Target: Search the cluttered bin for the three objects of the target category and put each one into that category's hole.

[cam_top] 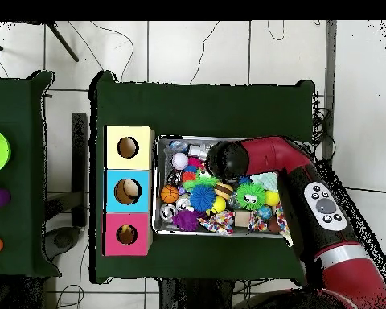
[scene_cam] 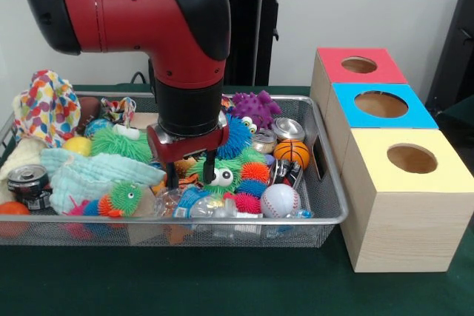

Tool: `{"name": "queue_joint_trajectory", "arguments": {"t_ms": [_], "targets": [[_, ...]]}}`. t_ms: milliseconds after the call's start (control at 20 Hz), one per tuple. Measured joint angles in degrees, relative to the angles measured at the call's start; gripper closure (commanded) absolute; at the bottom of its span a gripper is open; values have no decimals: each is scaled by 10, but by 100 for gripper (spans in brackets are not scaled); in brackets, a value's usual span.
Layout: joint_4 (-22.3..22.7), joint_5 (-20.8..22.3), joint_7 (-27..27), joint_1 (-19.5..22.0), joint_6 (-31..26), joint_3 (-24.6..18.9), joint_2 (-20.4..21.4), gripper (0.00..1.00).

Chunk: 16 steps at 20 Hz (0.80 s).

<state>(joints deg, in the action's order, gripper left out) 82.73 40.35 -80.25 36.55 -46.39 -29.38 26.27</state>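
Note:
The silver mesh bin sits on the green table, full of clutter; it also shows in the overhead view. My gripper is lowered into the bin's middle with its two black fingers apart and nothing clamped. An orange toy with black stripes, the tiger, shows between and behind the fingers; it also shows in the overhead view. I cannot tell whether the fingers touch it. I cannot pick out the yellow duck or the tan dog. The red-topped box's hole is right of the bin, farthest back, and empty-looking.
Blue-topped and yellow-topped boxes stand in a row with the red one. The bin also holds a baseball, a basketball, a purple monster, a soda can, fuzzy googly-eyed balls and patterned cloth.

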Motion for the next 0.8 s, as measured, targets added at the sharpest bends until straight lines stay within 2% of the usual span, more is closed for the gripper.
{"name": "queue_joint_trajectory", "arguments": {"t_ms": [800], "targets": [[-13, 0, 0, -11, 0, 32, 2, 0]]}}
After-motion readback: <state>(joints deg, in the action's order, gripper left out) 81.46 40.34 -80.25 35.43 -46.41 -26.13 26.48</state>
